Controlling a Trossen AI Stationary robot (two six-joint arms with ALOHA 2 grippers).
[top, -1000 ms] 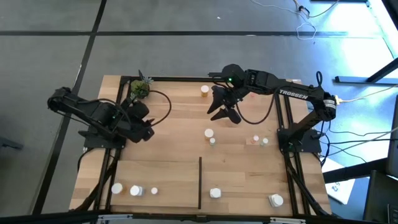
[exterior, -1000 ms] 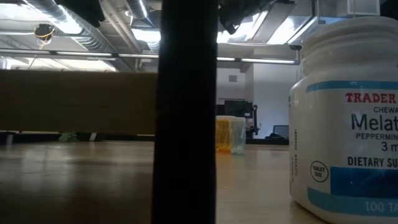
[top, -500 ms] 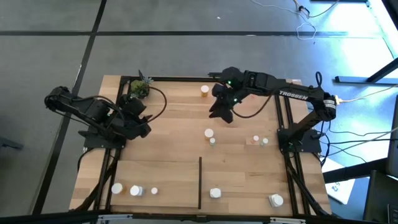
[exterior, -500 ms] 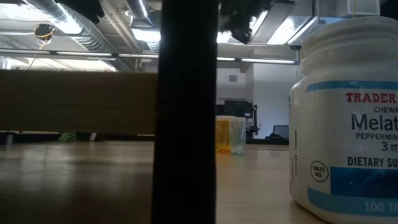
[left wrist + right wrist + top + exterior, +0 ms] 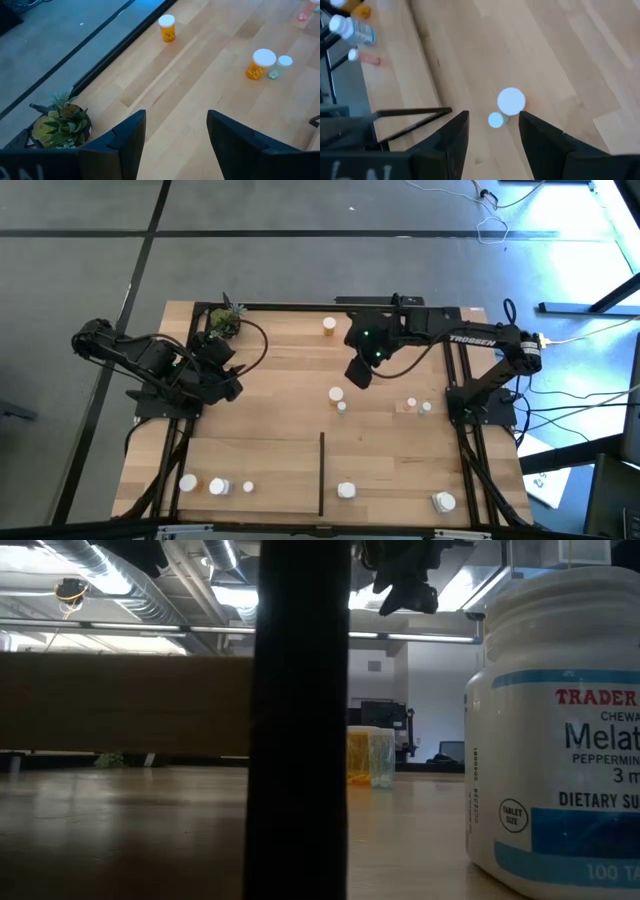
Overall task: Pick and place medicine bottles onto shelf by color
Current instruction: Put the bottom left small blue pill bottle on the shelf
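Medicine bottles, small and round with white caps, stand scattered over the light-wood plank shelf (image 5: 270, 380) edged by black metal rails. One orange-bodied bottle (image 5: 329, 326) stands alone near the far rail. A larger orange bottle with a white cap (image 5: 336, 394) stands mid-board, just beside a smaller pale bottle (image 5: 342, 408). Two more small bottles (image 5: 417, 407) sit toward the right rail. Along the near edge, three bottles (image 5: 216, 485) stand left of the thin black divider strip (image 5: 321, 472) and two white-capped bottles (image 5: 346, 490) right of it; the strip apparently marks two colour zones.

Right gripper (image 5: 359, 372) hangs above the board, pointing down, just short of the mid-board pair. Its wrist view shows the two dark fingers (image 5: 454, 135) apart with nothing between them, the white cap of the larger bottle (image 5: 511, 100) framed in the gap below. Judgement: lined up from above for a descent onto this bottle; the small neighbour (image 5: 495, 120), just beside it, risks being knocked.

Left gripper (image 5: 232, 387) waits near the left rail, close to the small green potted plant (image 5: 226, 323), fingers (image 5: 127, 139) apart and empty, clear of the right arm's working area.

Low view: a large white bottle with a printed label (image 5: 560, 730) stands close to the camera.
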